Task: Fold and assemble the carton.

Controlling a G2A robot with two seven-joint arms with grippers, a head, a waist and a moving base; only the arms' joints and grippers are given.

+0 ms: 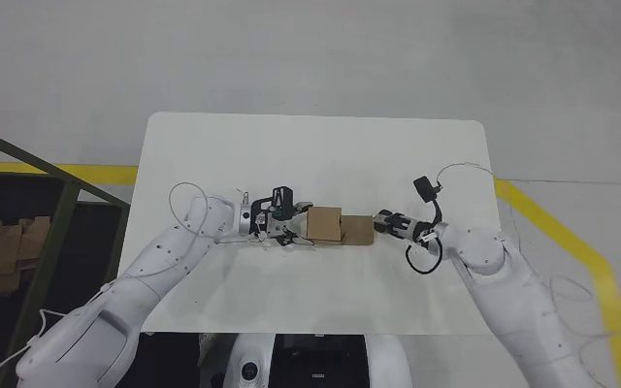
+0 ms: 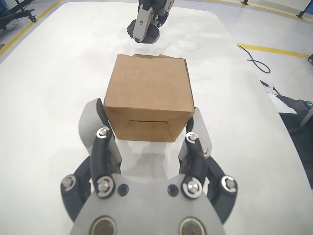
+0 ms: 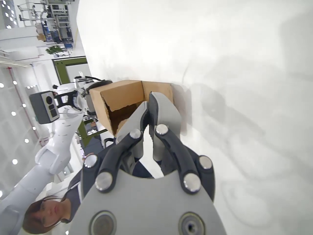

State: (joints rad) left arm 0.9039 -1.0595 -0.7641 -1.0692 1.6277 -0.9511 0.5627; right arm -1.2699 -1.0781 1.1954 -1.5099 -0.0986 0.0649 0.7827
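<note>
While the left claw (image 2: 146, 114) clamps the box (image 2: 149, 84), the shut, empty right claw (image 3: 149, 100) could crumple its open end (image 3: 122, 99) by pushing crooked.

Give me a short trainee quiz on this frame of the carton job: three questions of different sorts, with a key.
1. True or false: the carton lies as a flat, unfolded sheet on the table.
2. Fill in: the fingers of the right gripper, just beyond the carton's open end, are ____ (open or shut).
3. Multiple choice: which gripper has its fingers on either side of the carton?
A. left gripper
B. right gripper
C. neither

Key: 1 false, it already stands as a box shape; 2 shut; 3 A.
</note>
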